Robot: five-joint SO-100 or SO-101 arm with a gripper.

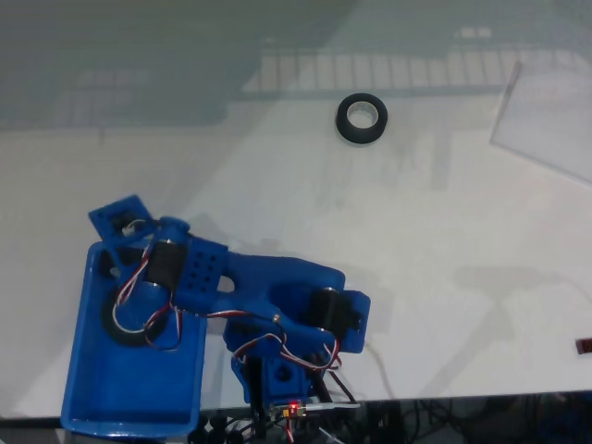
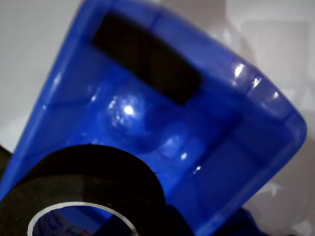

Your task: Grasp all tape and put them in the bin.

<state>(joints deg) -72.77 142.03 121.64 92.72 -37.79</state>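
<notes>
The blue bin (image 1: 129, 398) lies at the lower left of the fixed view. My gripper (image 1: 116, 242) hangs over its far end, and the frames do not show how its jaws stand. A black tape roll (image 1: 125, 324) shows within the bin, partly under my wrist and its wires. In the wrist view the same tape (image 2: 93, 182) looms at the bottom left, its pale core showing, above the bin floor (image 2: 231, 152); whether it is held or one roll or two I cannot tell. Another black tape roll (image 1: 361, 120) lies flat on the white table, far up and right of the arm.
A clear plastic sheet (image 1: 550, 116) lies at the top right. Cables run along the table's front edge (image 1: 416, 402) by the arm's base (image 1: 277, 379). A small dark object (image 1: 585, 345) sits at the right edge. A black patch (image 2: 147, 59) marks the bin's far wall.
</notes>
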